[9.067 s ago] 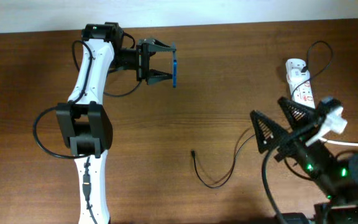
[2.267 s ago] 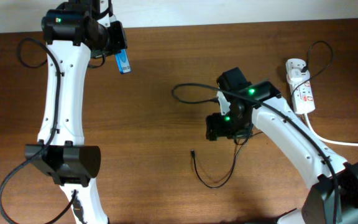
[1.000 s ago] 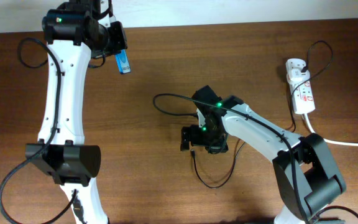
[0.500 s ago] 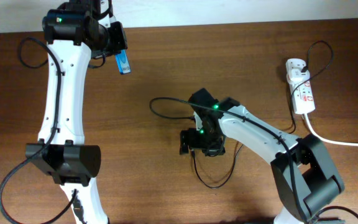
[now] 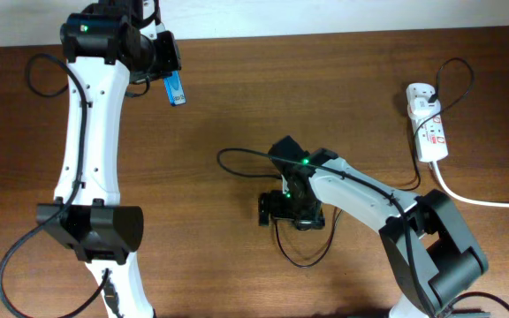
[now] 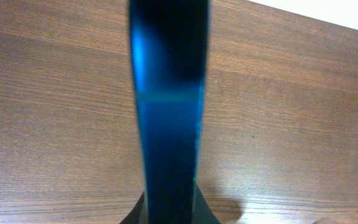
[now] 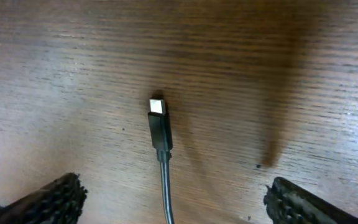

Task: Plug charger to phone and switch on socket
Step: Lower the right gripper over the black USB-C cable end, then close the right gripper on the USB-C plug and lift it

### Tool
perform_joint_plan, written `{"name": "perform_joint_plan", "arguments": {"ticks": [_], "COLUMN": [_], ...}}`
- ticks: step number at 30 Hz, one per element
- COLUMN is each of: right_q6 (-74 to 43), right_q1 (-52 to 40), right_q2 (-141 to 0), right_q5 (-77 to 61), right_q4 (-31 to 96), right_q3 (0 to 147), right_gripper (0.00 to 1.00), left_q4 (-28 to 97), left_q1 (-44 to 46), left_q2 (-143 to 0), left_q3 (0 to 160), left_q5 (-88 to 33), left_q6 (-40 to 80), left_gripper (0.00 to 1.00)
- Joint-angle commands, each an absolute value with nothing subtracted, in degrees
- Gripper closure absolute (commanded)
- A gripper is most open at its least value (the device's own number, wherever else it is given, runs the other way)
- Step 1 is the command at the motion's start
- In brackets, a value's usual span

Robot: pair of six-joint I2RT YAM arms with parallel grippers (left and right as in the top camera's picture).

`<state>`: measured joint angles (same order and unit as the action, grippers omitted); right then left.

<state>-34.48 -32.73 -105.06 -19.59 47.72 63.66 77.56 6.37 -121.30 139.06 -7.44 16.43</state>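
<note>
Step in hand: picking up charger [image 7: 161, 134].
Right gripper [image 7: 178, 199]: hovering wide open, straddling plug tip, frame centre.
Left gripper [image 5: 170, 75]: clamping phone [image 5: 176, 89], upper left.
Socket [image 5: 429, 124]: lying far right, untouched.
Next: lowering, closing squarely on plug body.

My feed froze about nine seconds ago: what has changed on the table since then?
The right gripper swung from near the socket to the middle of the table and now hovers open over the plug of the charger, nothing grasped. The left gripper, shut on the phone, carried it leftward. Charger and socket lie where they were.
</note>
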Motion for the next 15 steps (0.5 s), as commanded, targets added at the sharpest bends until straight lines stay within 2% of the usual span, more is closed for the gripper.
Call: {"name": "perform_joint_plan", "arguments": {"ticks": [1,4,7,13,15], "right_q6": [-34.61,-34.61,-34.63,-34.63,-35.05], "right_q1": [-33.15,-34.2,-35.35,-35.35,-35.35], "right_q2": [-105.38,-105.38,-105.38,-105.38,-105.38], "right_q5": [-19.99,-20.16,-20.12,-19.4,-18.61], "right_q4": [47.68,47.07,45.82,45.78,45.56], "right_q3": [63.22,63.2,63.22,63.2,63.2], "right_gripper": [0.02,0.0,0.14,0.16,0.26], "left_q4": [77.38,77.62,77.67,77.8,78.06], "left_q1": [6.24,6.24,6.24,6.24,6.24], "left_q2": [-120.97,-120.97,-120.97,-120.97,-120.97], "left_q3": [139.65,139.65,139.65,139.65,139.65], "left_q5": [-7.22,-7.22,-7.22,-7.22,-7.22], "left_q6": [15.75,15.75,15.75,15.75,15.75], "left_gripper": [1.0,1.0,1.0,1.0,1.0]}}
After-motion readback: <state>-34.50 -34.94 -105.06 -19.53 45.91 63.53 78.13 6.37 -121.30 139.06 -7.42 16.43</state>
